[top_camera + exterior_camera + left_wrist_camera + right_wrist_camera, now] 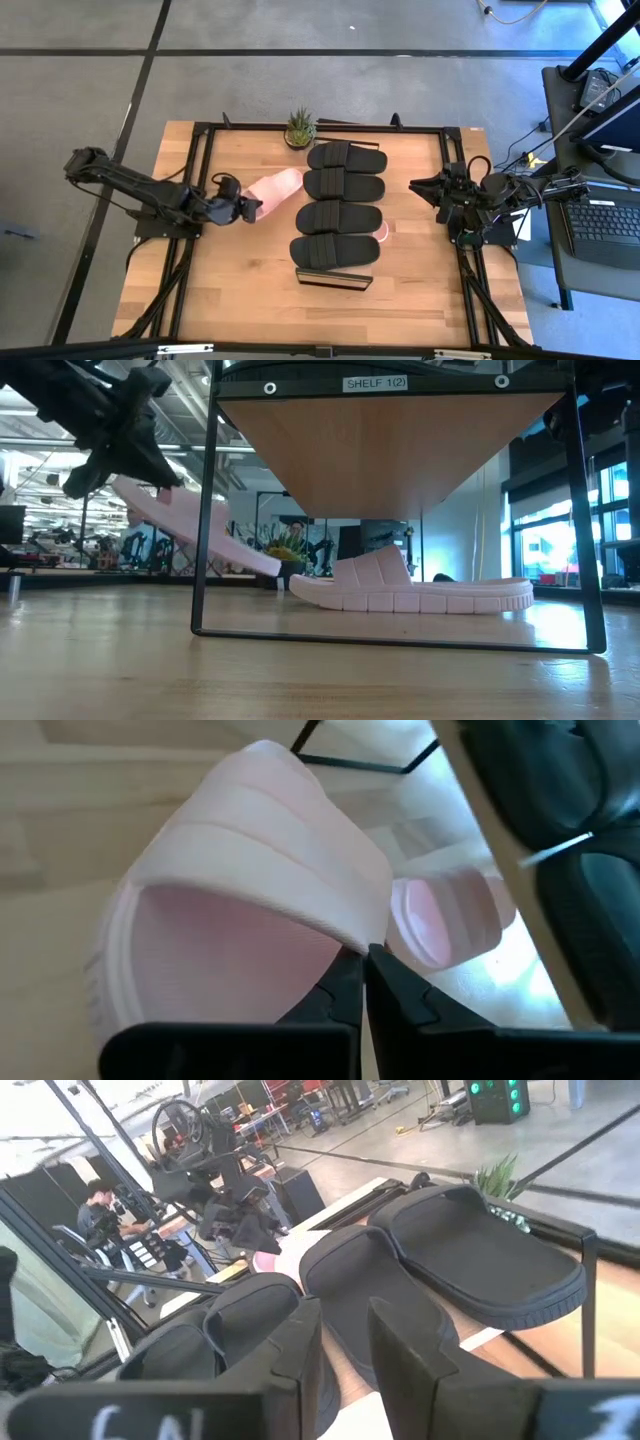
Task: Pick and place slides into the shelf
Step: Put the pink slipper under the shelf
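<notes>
A low shelf (pixel 335 281) stands mid-table with several black slides (pixel 338 217) lying side by side on its plank top. My left gripper (pixel 257 208), just left of the shelf, is shut on a light pink slide (pixel 276 187). The low view shows that slide (pixel 190 525) tilted in the air beside the shelf's left leg. The second pink slide (pixel 420 590) rests sole-down on the table under the shelf plank (pixel 390 450). My right gripper (pixel 415 186) hovers open at the shelf's right end, touching nothing; its wrist view shows the black slides (pixel 470 1250) ahead of it. My left gripper (pixel 365 955) pinches the pink slide's broad strap at its edge (pixel 350 935) between the two fingertips (pixel 340 990). It comes from the table's left side, slanting downward. The slide hangs tilted, its end toward the shelf lower, and looks lifted off the table.
A small potted plant (pixel 299 128) stands at the table's far edge, just behind the shelf. Black frame rails (pixel 200 180) run along the table's left and right sides. Bare tabletop (pixel 250 290) lies near the front. A laptop desk (pixel 600 220) stands beyond the right edge.
</notes>
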Controlling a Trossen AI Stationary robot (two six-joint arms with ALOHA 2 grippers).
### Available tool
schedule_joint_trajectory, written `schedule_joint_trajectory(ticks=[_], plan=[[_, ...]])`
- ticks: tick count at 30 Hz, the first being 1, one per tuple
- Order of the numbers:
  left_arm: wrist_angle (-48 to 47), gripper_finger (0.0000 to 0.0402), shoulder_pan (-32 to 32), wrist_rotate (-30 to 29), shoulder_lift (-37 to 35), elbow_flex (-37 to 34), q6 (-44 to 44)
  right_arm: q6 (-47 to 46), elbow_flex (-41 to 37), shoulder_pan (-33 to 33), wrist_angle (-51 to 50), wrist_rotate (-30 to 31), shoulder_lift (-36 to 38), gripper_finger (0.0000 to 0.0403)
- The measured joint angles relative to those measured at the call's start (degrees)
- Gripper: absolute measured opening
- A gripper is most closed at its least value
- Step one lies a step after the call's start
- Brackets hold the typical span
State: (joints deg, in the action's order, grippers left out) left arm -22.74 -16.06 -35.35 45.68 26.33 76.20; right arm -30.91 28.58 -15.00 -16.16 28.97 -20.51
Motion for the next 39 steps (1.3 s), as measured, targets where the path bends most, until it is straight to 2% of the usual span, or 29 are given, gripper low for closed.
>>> schedule_joint_trajectory(ticks=[9,23,32,39], plan=[[3.91,0.0000,6.25,6.01,-1.14,0.04,-8.73,-2.27,0.00,0.00,0.03,0.02,0.02,0.0087],[9.95,0.0000,23.09,25.46,0.27,0.04,-25.03,-8.22,0.00,0.00,0.09,0.02,0.01,0.0087],[17.57,0.0000,31.80,37.95,8.67,0.04,-33.09,-9.39,0.00,0.00,3.20,0.02,0.02,0.0087],[29.16,0.0000,37.06,47.17,17.38,0.04,-37.06,-9.46,0.02,0.00,5.63,0.02,0.00,0.0087]])
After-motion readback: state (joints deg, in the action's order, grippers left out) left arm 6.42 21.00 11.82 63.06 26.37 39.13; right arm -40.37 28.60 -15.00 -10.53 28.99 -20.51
